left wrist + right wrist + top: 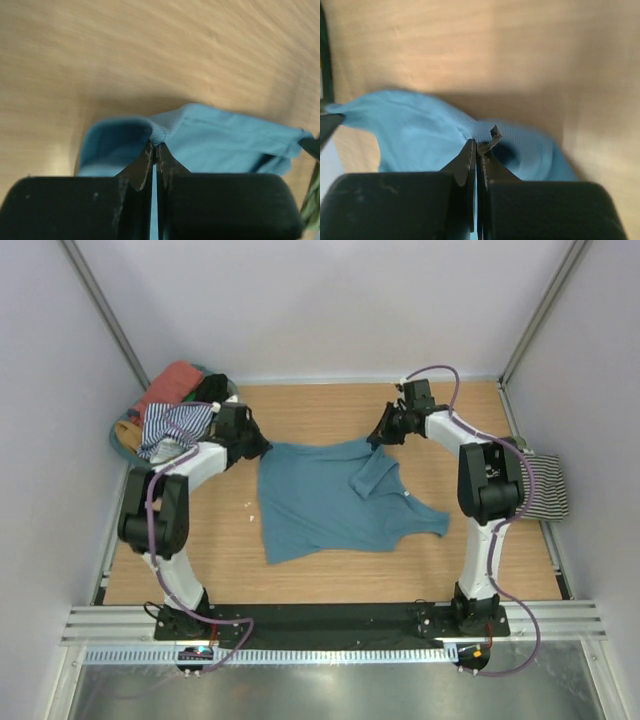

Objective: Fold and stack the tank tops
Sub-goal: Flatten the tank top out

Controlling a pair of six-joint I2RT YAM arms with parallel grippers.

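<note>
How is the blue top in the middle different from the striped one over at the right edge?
The blue top is plain teal; the striped top is black and white. The blue top lies spread open on the wooden table; the striped top is a compact, roughly rectangular bundle at the table's right edge. The left pincer and right pincer each pinch a far corner of the blue top; neither touches the striped top. Both are soft cloth tops.

Bare table (pixel 180 570) along the near edge; heaped basket (pixel 117 438) far left, striped top (pixel 548 490) far right.
</note>
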